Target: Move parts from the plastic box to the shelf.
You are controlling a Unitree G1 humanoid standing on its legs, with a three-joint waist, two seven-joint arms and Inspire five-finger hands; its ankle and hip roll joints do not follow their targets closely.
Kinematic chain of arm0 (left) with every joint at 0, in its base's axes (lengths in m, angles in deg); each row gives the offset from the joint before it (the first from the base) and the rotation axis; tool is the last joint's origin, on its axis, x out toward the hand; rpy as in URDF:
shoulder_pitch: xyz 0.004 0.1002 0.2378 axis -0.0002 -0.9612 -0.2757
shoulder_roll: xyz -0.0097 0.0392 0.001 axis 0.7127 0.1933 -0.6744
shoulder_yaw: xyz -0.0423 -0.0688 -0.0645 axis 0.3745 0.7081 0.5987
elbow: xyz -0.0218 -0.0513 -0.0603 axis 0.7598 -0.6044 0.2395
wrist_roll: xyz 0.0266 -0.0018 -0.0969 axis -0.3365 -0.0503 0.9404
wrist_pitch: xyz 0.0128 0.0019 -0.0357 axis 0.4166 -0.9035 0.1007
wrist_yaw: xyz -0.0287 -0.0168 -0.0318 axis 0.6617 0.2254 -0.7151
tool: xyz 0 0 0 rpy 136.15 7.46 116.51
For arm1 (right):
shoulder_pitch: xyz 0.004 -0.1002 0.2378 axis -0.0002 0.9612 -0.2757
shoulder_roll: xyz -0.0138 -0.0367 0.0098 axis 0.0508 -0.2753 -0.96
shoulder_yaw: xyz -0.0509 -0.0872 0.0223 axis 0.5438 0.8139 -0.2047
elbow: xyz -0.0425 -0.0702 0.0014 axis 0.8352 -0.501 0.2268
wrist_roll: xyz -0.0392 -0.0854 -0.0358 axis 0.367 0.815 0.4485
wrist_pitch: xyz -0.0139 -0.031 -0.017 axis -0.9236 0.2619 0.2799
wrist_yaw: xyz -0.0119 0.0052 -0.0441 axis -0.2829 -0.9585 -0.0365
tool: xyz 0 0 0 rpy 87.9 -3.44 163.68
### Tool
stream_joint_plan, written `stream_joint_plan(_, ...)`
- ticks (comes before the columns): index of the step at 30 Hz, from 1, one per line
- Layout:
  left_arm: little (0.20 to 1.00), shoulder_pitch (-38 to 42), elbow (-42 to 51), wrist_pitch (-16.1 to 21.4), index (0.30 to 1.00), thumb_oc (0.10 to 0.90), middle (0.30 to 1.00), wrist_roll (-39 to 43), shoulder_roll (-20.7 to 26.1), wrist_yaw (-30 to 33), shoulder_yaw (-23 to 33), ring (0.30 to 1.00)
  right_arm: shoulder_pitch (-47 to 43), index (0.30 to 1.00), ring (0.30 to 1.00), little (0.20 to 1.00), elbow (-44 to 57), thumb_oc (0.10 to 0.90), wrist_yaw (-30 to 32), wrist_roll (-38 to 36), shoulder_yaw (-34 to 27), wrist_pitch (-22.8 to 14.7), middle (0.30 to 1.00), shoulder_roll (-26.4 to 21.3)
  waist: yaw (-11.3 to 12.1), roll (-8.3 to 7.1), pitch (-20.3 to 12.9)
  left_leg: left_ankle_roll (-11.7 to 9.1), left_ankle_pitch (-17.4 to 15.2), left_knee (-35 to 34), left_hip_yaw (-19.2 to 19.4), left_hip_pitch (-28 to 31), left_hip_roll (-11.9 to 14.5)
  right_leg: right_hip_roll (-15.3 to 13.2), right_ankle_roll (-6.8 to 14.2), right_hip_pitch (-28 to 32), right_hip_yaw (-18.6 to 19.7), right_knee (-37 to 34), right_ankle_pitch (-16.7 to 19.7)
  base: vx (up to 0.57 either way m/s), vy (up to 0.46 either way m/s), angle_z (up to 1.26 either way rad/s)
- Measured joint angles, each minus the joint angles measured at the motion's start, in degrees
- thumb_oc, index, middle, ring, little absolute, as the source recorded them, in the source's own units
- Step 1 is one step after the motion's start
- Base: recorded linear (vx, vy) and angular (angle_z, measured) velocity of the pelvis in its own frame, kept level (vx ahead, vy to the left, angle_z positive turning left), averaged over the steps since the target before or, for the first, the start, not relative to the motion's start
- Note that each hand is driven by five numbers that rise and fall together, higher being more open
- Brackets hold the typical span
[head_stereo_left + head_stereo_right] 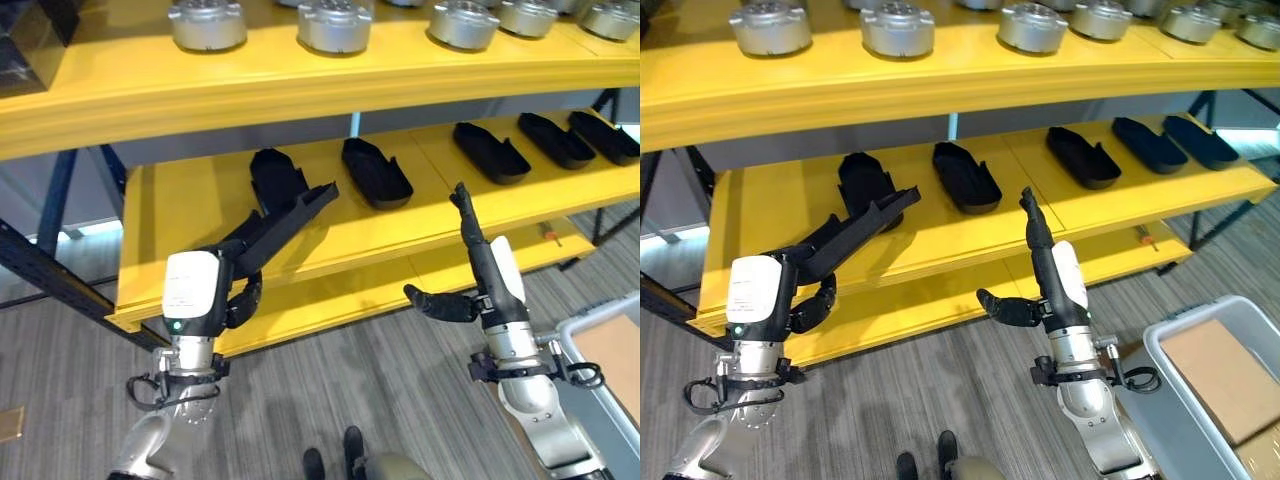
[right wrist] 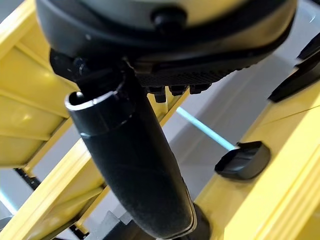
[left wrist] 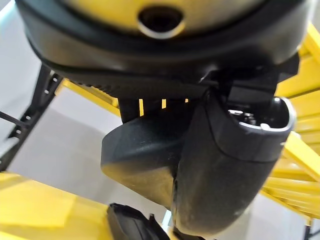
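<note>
Partly hidden by the left hand (image 1: 215, 285) clenched around it, a long black part (image 1: 285, 222) apparently points up-right toward the shelf (image 1: 190, 205); the right hand (image 1: 470, 270) is released.

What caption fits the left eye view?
Left hand holds a black part at the middle shelf; right hand open beside it.

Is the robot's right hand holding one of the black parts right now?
No, the right hand is open with straight fingers and holds nothing, while the left hand grips a long black part by the middle shelf.
</note>
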Motion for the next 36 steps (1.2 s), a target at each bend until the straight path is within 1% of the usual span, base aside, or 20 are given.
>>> stream_joint_plan(1,0.300,0.0,0.0,0.0,0.300,0.400,0.300,0.1,0.0,0.0,0.0,0.300,-0.1,1.000,1.000,1.000,0.0,0.900,0.0,-0.5,0.0,0.0,1.000,0.0,0.2,-0.71,0.3,-0.9,0.1,7.4,-0.1,-4.0,-0.6,-1.3,-0.2,0.1,-0.9,-0.1,-0.1,0.00,-0.033,0.56)
stream_joint_plan(2,0.300,-0.3,0.0,0.0,0.300,0.400,0.300,0.2,-0.1,-0.1,-0.1,0.300,-0.2,1.000,1.000,1.000,0.0,0.900,0.0,-0.5,0.0,0.0,1.000,-0.2,0.7,-0.82,0.5,-2.1,0.2,13.8,-0.2,-7.0,-0.7,-2.1,-0.8,0.6,-1.3,-0.1,-0.4,0.02,-0.008,0.30)
stream_joint_plan(3,0.300,-0.8,0.0,0.0,0.300,0.400,0.300,0.4,-0.1,-0.1,-0.3,0.300,-0.1,1.000,1.000,1.000,-0.1,0.900,0.0,-0.5,0.0,0.0,1.000,-0.2,1.5,-0.39,0.8,-3.0,-1.4,19.9,-0.4,-9.1,0.2,-2.2,-1.0,1.6,-1.7,-0.5,-0.3,0.06,0.016,0.19)
stream_joint_plan(5,0.300,-0.7,0.0,0.2,0.300,0.400,0.300,0.5,0.0,0.0,-0.1,0.300,0.4,1.000,1.000,1.000,-0.1,0.900,0.0,-0.5,0.0,-0.1,1.000,-0.2,1.3,-0.36,1.3,-3.7,-3.6,24.0,-0.6,-10.1,5.4,-1.7,-1.7,3.9,-2.7,-2.5,-1.1,0.11,0.082,0.24)
stream_joint_plan(6,0.300,-0.6,0.0,0.6,0.300,0.400,0.300,0.5,0.0,0.0,0.3,0.300,0.4,1.000,1.000,1.000,-0.1,0.900,0.0,-0.5,-0.2,-0.1,1.000,-0.2,1.2,-0.58,1.4,-3.7,-3.7,22.8,-0.9,-9.8,8.3,-1.4,-1.5,4.4,-2.7,-2.8,-1.5,0.12,0.144,0.05)
stream_joint_plan(7,0.300,-0.7,0.0,1.7,0.300,0.400,0.300,0.5,-0.1,0.1,1.8,0.300,0.4,1.000,1.000,1.000,-0.1,0.900,0.0,-0.5,-0.7,-0.2,1.000,0.6,1.3,-1.26,1.7,-4.5,-3.1,14.3,-3.8,-6.8,15.0,-0.8,-0.7,4.6,-2.2,-2.8,-1.4,0.12,0.160,-0.09)
stream_joint_plan(8,0.300,-0.7,0.0,1.9,0.300,0.400,0.300,0.5,-0.1,0.1,2.3,0.300,0.4,1.000,1.000,1.000,-0.1,0.900,0.1,-0.5,-1.1,-0.3,1.000,0.8,1.2,-1.24,1.7,-5.8,-2.2,8.1,-5.4,-4.8,18.8,-0.4,-0.7,4.6,-2.0,-2.7,-1.4,0.10,0.185,-0.17)
stream_joint_plan(10,0.300,-0.4,-0.2,2.0,0.300,0.400,0.300,0.6,-0.3,0.1,2.3,0.300,0.4,1.000,1.000,1.000,-0.7,0.900,0.3,-0.5,-1.8,-0.3,1.000,0.8,0.5,-0.93,1.7,-8.3,-0.3,0.3,-7.7,-2.1,23.5,0.0,-0.3,4.5,-1.5,-2.3,-1.7,0.09,0.146,-0.09)
stream_joint_plan(11,0.300,0.5,-0.2,2.0,0.300,0.400,0.300,0.6,-1.7,0.1,2.0,0.300,0.6,1.000,1.000,1.000,-1.8,0.900,0.9,-1.0,-2.7,-0.2,1.000,0.6,-0.9,-0.13,1.8,-10.1,1.3,-6.5,-7.8,0.8,27.1,0.0,-0.1,4.6,-1.5,-2.1,-1.4,0.13,0.206,-0.11)
stream_joint_plan(13,0.300,0.9,1.0,2.0,0.300,0.400,0.300,0.6,-2.4,0.1,1.6,0.300,1.4,1.000,1.000,1.000,-1.7,0.900,0.9,-1.0,-3.6,0.0,1.000,-0.7,-1.7,1.30,1.7,-10.4,2.8,-9.2,-7.4,2.4,26.0,-0.6,0.9,5.0,-1.3,-2.5,-1.2,0.16,0.235,-0.15)
stream_joint_plan(15,0.300,4.7,2.7,1.9,0.300,0.400,0.300,0.6,-2.4,0.1,-0.7,0.300,3.1,1.000,1.000,1.000,-1.2,0.900,0.7,-1.0,-4.5,0.1,1.000,-2.5,-3.2,5.34,1.6,-9.2,7.2,-10.2,-2.8,5.3,21.5,-0.4,4.5,8.6,-1.3,-5.3,-0.8,0.12,0.239,0.05)
stream_joint_plan(16,0.300,5.7,3.7,2.1,0.300,0.400,0.300,0.4,-2.1,0.2,-1.0,0.300,3.9,1.000,1.000,1.000,-1.1,0.900,0.6,-1.0,-4.4,0.0,1.000,-1.7,-3.7,4.72,1.5,-10.4,5.8,-10.2,-3.4,5.4,20.3,-1.6,5.6,8.9,-1.8,-5.2,-0.9,0.13,0.319,0.07)
stream_joint_plan(17,0.300,7.4,4.4,1.9,0.300,0.400,0.300,0.4,-1.9,0.8,-1.3,0.300,4.1,1.000,1.000,1.000,-0.9,0.900,-0.3,-0.8,-4.0,0.0,1.000,0.0,-2.9,2.49,1.4,-8.7,4.5,-10.2,-1.2,5.7,16.8,-4.7,7.5,8.4,-0.3,-5.5,0.0,0.13,0.312,-0.11)
stream_joint_plan(19,0.300,9.5,2.8,-0.7,0.300,0.400,0.300,0.0,0.2,0.7,-0.7,0.300,2.6,1.000,1.000,1.000,-0.8,0.900,-1.2,-0.4,-1.6,-0.1,1.000,1.0,-2.0,0.42,0.5,-6.1,2.7,-10.2,2.8,7.4,11.7,-9.9,10.1,7.5,3.0,-5.4,1.1,0.14,0.231,-0.72)
stream_joint_plan(21,0.300,9.5,0.3,-2.3,0.300,0.400,0.300,-1.1,1.6,1.6,0.2,0.300,2.8,1.000,1.000,1.000,-0.9,0.900,-1.5,-0.3,-0.9,0.2,1.000,3.1,-1.9,-2.39,-1.3,-4.4,1.4,-10.3,5.3,8.2,8.6,-12.9,11.6,7.5,4.6,-6.6,2.1,0.15,0.191,-0.60)
stream_joint_plan(23,0.300,9.4,-2.9,-4.5,0.300,0.400,0.300,-2.5,3.1,1.5,0.6,0.300,3.1,1.000,1.000,1.000,-0.9,0.900,-1.7,-0.2,-1.0,0.2,1.000,3.7,-1.9,-4.58,-2.9,-4.2,1.2,-10.2,6.3,8.2,8.0,-13.5,12.6,7.3,5.7,-7.6,2.5,0.11,0.105,-0.27)
stream_joint_plan(24,0.300,9.1,-4.8,-5.6,0.300,0.400,0.300,-3.0,3.3,1.5,1.0,0.300,3.5,1.000,1.000,1.000,-0.9,0.900,-1.9,-0.2,-1.0,0.3,1.000,3.8,-1.7,-5.16,-3.3,-4.3,1.2,-10.2,6.3,8.1,8.2,-13.3,13.2,7.6,5.7,-8.6,2.8,0.07,0.048,-0.11)
stream_joint_plan(30,0.300,8.6,-11.5,-11.7,0.300,0.400,0.300,-4.6,2.6,1.5,3.7,0.300,4.4,1.000,1.000,1.000,-0.9,0.900,-4.4,-0.2,-1.0,1.5,1.000,3.4,-2.2,-5.05,-3.2,-5.3,1.8,-10.2,6.4,6.8,10.8,-10.8,13.0,6.6,5.7,-9.2,3.2,0.04,-0.002,-0.03)
stream_joint_plan(34,0.300,9.8,-15.3,-13.4,0.300,0.400,0.300,-4.6,2.3,1.5,3.9,0.300,4.5,1.000,1.000,1.000,-0.9,0.900,-4.9,-0.3,-1.0,1.5,1.000,2.6,-3.0,-5.07,-3.2,-5.9,2.3,-10.2,6.4,5.5,11.9,-9.8,12.4,5.2,5.6,-9.2,3.6,-0.02,-0.049,-0.02)
stream_joint_plan(36,0.300,10.2,-17.7,-15.5,0.300,0.400,0.300,-4.1,2.3,1.5,4.3,0.300,4.5,1.000,1.000,1.000,-0.9,0.900,-6.3,-0.3,-0.8,1.5,1.000,2.3,-3.3,-5.05,-3.2,-6.5,2.8,-10.2,6.5,4.8,12.8,-8.9,11.9,4.4,5.6,-9.2,4.0,-0.03,-0.066,-0.08)
